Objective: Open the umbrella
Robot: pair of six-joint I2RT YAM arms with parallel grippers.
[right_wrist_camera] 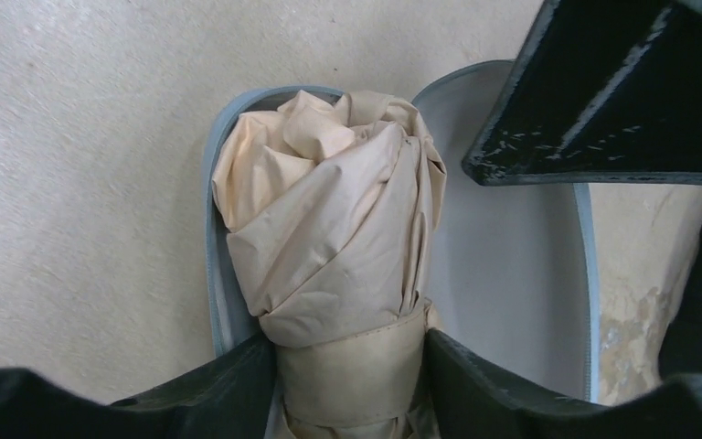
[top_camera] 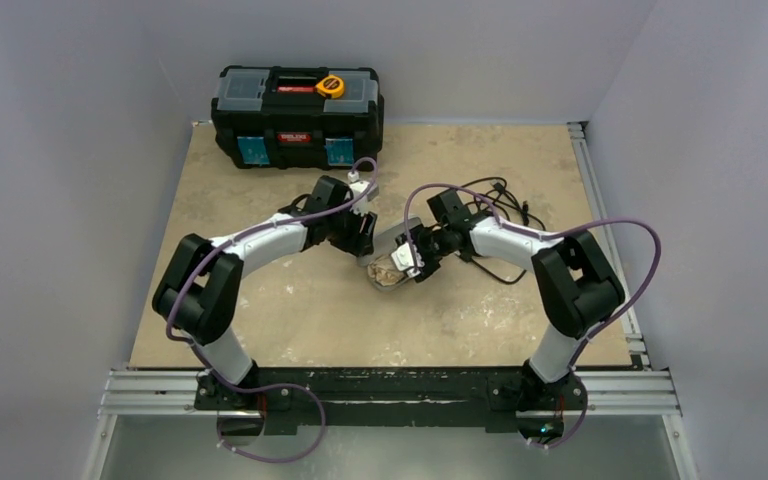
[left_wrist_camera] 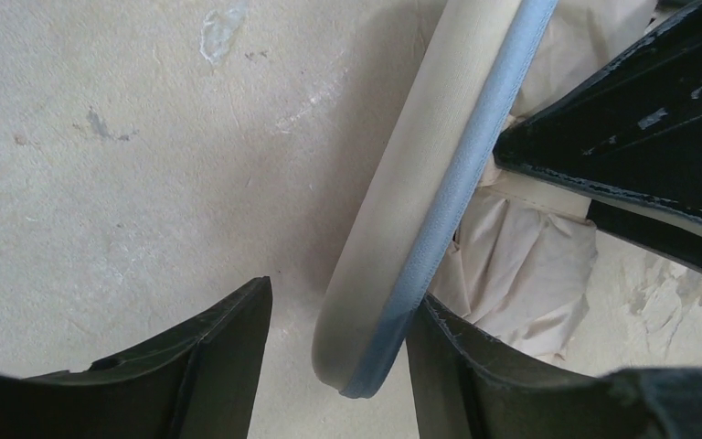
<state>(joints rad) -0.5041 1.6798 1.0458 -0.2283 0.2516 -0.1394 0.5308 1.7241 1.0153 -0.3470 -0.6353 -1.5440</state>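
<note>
The umbrella (right_wrist_camera: 338, 238) lay folded near the middle of the table (top_camera: 290, 320) in an opened soft case. The right claw (right_wrist_camera: 347, 355) was closing on its strap-bound end. The left claw (left_wrist_camera: 340, 304) stood wide, with the case flap (left_wrist_camera: 439, 146) between its fingers and touching only one. The umbrella likely had to come out of the case first; then the left claw should pinch the strap rather than the flap. The near table offered spreading room; the toolbox (top_camera: 296, 115) and cables (top_camera: 505, 200) crowded the far side.
</note>
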